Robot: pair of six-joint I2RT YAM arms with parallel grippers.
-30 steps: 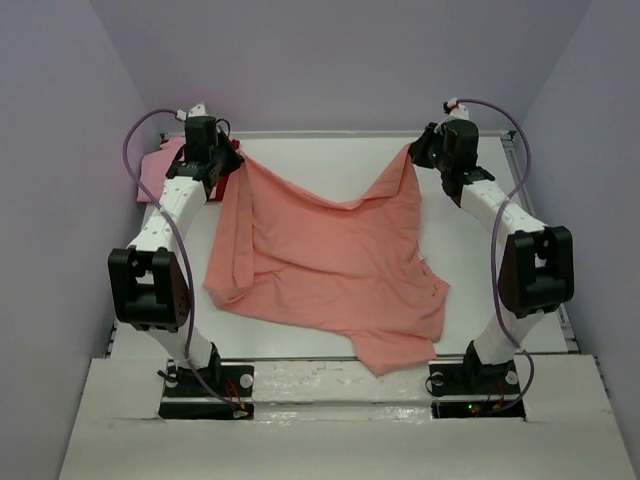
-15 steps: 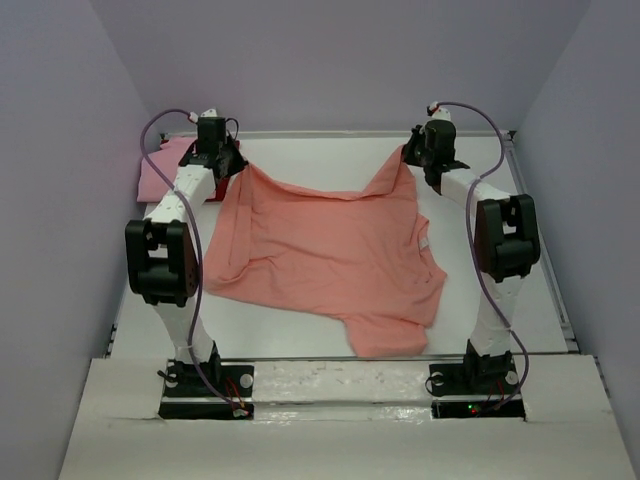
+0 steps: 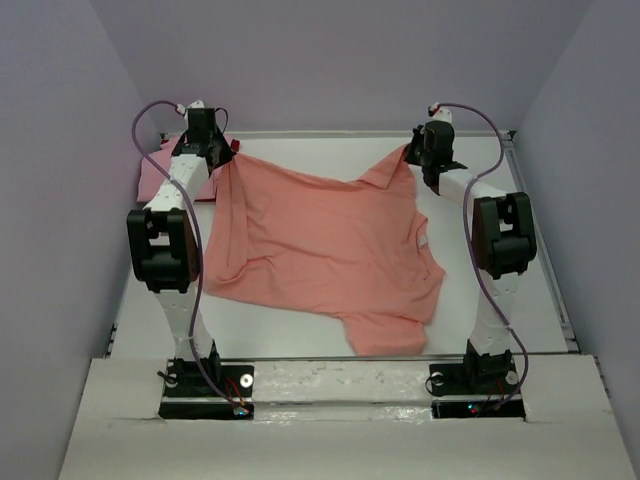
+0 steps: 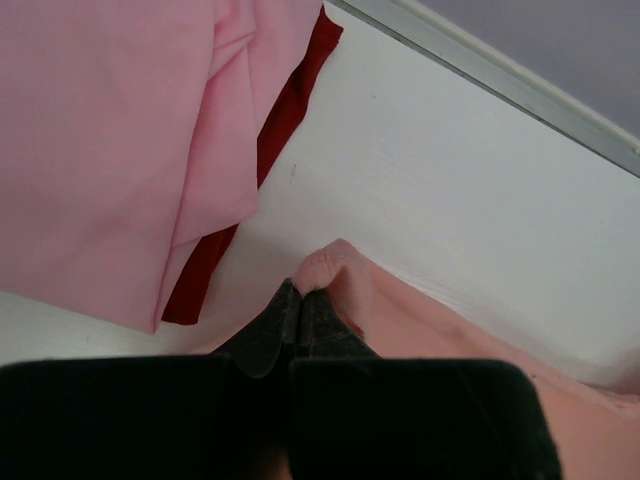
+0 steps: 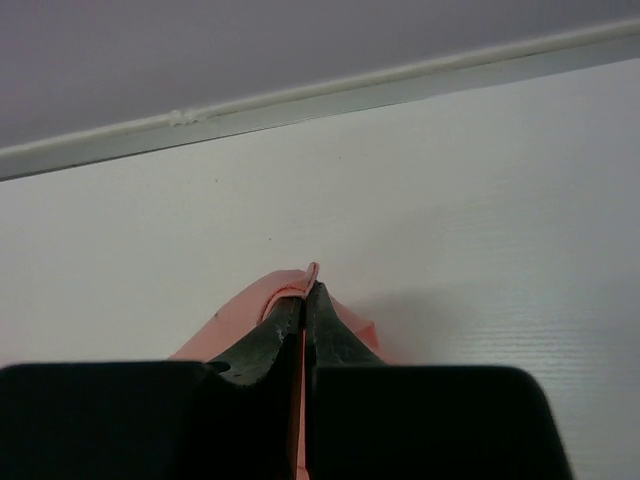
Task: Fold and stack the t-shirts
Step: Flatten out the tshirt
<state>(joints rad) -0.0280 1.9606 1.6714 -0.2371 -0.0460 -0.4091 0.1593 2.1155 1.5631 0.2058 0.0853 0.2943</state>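
Observation:
A salmon-orange t-shirt (image 3: 325, 245) lies spread over the middle of the white table, its far edge lifted at both corners. My left gripper (image 3: 222, 165) is shut on the far-left corner (image 4: 335, 265), its dark fingers (image 4: 325, 320) pinching the cloth. My right gripper (image 3: 412, 160) is shut on the far-right corner (image 5: 300, 285). A lighter pink t-shirt (image 3: 160, 172) lies folded at the far left, large in the left wrist view (image 4: 110, 150), with a dark red t-shirt (image 4: 290, 100) showing from under its edge.
A raised rim (image 3: 330, 134) runs along the table's far edge, with lilac walls close on three sides. Bare white table (image 3: 500, 290) shows to the right of the salmon shirt. Both arm bases (image 3: 205, 380) sit at the near edge.
Both grippers have carried the shirt's far corners toward the back of the table and lower, flattening the cloth. In the last half second the left gripper moved further left.

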